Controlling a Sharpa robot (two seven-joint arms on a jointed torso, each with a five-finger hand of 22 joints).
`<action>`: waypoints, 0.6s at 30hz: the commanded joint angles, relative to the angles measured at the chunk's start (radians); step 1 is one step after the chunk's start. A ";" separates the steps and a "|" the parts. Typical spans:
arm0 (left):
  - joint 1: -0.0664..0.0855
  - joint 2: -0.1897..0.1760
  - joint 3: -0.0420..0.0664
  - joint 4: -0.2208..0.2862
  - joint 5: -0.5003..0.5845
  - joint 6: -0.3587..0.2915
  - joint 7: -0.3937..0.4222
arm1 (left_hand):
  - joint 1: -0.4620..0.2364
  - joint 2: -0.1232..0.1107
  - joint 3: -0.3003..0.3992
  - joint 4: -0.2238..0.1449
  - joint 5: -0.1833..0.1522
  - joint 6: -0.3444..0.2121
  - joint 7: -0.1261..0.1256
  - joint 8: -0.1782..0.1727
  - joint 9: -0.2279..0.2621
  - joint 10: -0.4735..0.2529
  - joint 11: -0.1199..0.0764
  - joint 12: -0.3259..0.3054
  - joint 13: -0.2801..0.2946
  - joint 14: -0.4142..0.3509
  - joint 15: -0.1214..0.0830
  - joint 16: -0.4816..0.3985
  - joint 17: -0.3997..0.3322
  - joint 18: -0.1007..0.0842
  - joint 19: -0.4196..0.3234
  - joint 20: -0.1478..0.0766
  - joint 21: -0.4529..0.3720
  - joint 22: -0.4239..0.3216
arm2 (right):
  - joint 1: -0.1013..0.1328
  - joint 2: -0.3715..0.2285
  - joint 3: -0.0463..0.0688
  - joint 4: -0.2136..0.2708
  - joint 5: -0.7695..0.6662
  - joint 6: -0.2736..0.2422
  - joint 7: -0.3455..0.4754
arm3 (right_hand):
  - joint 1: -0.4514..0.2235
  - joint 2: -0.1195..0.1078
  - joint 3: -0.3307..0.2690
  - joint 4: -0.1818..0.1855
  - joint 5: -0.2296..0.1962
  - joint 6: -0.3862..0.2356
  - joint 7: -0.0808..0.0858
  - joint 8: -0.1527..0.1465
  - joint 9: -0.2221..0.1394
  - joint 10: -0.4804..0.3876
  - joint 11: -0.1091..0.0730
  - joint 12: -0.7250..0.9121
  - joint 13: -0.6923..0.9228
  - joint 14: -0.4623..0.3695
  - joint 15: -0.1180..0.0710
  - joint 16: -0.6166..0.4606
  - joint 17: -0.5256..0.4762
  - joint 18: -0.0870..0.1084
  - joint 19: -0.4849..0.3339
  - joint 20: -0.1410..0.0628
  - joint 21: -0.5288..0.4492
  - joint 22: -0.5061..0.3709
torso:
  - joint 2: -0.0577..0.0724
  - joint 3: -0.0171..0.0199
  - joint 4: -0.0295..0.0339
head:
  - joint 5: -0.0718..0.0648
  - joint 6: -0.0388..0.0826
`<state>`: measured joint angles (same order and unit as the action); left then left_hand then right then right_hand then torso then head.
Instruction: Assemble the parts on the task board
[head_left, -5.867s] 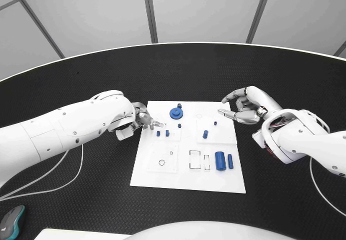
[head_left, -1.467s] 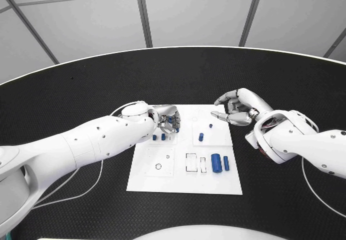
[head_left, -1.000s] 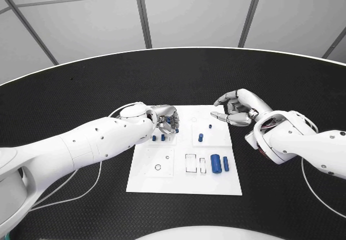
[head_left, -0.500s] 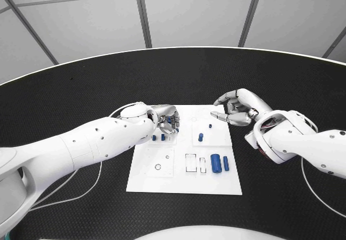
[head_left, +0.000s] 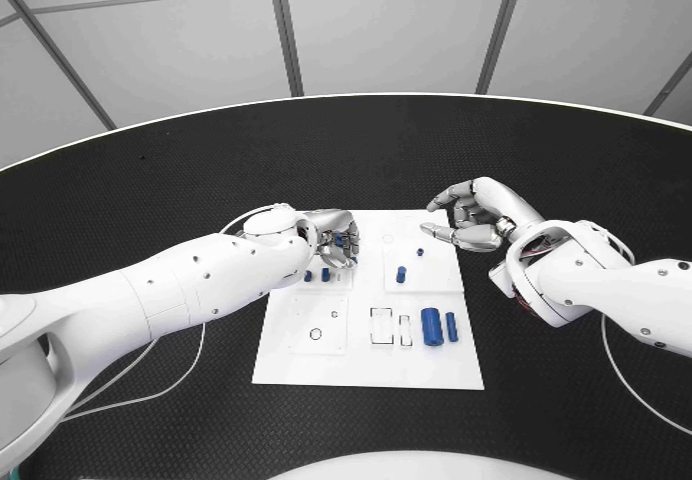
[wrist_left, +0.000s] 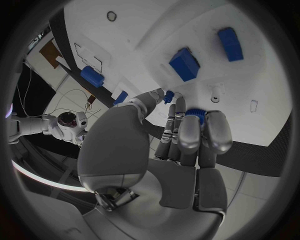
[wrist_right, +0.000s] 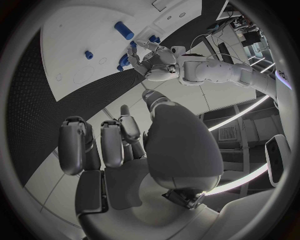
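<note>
The white task board (head_left: 368, 350) lies in the middle of the black table. My left hand (head_left: 332, 236) hovers over its far left corner, fingers curled around a blue knurled round part (wrist_left: 197, 113). Two short blue pieces (head_left: 316, 274) stand just nearer than that hand; the left wrist view shows them as blue blocks (wrist_left: 184, 64). Another blue peg (head_left: 400, 272) stands mid-board, and two blue cylinders (head_left: 440, 324) lie near the right edge. My right hand (head_left: 472, 217) hangs at the board's far right corner, fingers loosely bent, holding nothing. The right wrist view shows the board (wrist_right: 81, 40) and my left hand (wrist_right: 156, 57).
Empty outlined slots (head_left: 384, 325) and a small ring mark (head_left: 332, 315) sit on the near half of the board. Black tabletop (head_left: 173, 170) surrounds the board, with its pale rim (head_left: 87, 138) curving behind. A thin cable (head_left: 159, 385) trails under my left arm.
Since the earliest frame my left hand has moved from the board's left edge onto the blue round part. Over the last second both hands have stayed nearly still.
</note>
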<state>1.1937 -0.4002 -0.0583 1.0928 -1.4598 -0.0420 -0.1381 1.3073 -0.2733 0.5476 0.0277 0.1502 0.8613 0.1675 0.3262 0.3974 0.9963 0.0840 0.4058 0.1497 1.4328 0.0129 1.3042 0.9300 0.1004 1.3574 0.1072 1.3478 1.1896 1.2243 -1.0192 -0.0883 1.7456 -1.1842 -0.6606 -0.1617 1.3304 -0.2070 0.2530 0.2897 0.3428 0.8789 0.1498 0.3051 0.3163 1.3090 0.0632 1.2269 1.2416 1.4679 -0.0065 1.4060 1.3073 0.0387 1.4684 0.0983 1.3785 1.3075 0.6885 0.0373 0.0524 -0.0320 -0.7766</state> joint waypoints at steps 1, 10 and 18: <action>0.000 0.002 0.000 0.000 0.000 0.004 -0.004 | -0.003 0.004 -0.007 0.002 0.003 -0.002 -0.005 -0.001 -0.001 -0.029 0.018 -0.026 -0.001 0.001 0.007 0.005 -0.002 -0.012 0.000 0.003 -0.005 0.001 | 0.000 0.000 0.000 0.000 0.000 0.000 0.000 | 0.002 0.003 0.006 -0.001 0.005 0.000 -0.004 0.006 -0.002 0.006 -0.003 0.001 0.001 0.037 -0.008 -0.001 0.008 0.006 0.013 -0.007 -0.001 0.165 | 0.001 -0.0001 0.0001 | -0.001 -0.001; 0.000 0.007 0.000 -0.004 -0.001 0.020 -0.017 | 0.019 0.029 -0.001 0.001 0.006 0.011 -0.010 0.006 -0.001 -0.022 0.014 -0.017 0.005 0.000 0.005 0.007 -0.004 -0.013 0.003 0.001 -0.003 0.004 | 0.000 0.001 0.000 -0.001 0.000 0.001 0.000 | 0.003 0.004 0.008 -0.001 0.007 0.001 -0.005 0.007 -0.002 0.012 -0.004 0.008 0.007 0.038 -0.009 0.000 0.010 0.005 0.015 -0.007 0.001 0.166 | 0.000 -0.0002 0.0002 | -0.001 -0.002; 0.000 0.011 0.000 -0.006 -0.002 0.022 -0.022 | 0.034 0.054 0.019 0.003 0.003 0.024 -0.016 0.007 -0.003 0.006 0.006 -0.006 0.010 0.000 -0.002 0.008 -0.007 -0.014 0.008 -0.004 0.001 0.010 | 0.000 0.003 0.000 -0.002 0.000 0.001 0.001 | 0.003 0.004 0.009 -0.001 0.009 0.001 -0.005 0.008 -0.002 0.017 -0.004 0.014 0.012 0.039 -0.009 0.000 0.011 0.005 0.016 -0.008 0.002 0.167 | 0.001 0.0001 0.0001 | -0.001 0.000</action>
<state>1.1934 -0.3890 -0.0585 1.0867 -1.4620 -0.0200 -0.1593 1.3442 -0.2283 0.5619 0.0304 0.1502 0.8790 0.1495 0.3306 0.3966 0.9958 0.0888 0.3951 0.4408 1.4328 0.0129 1.3083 0.9238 0.1005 1.3607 0.1038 1.3478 1.1990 1.2243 -1.0164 -0.0883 1.7440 -1.1842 -0.6598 -0.1612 1.3304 -0.2071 0.2558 0.2869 0.3474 0.8789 0.1498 0.3090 0.3154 1.3199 0.0598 1.2372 1.2529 1.4642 -0.0100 1.4060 1.3079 0.0386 1.4684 0.0983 1.3785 1.3075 0.6889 0.0373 0.0524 -0.0338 -0.7775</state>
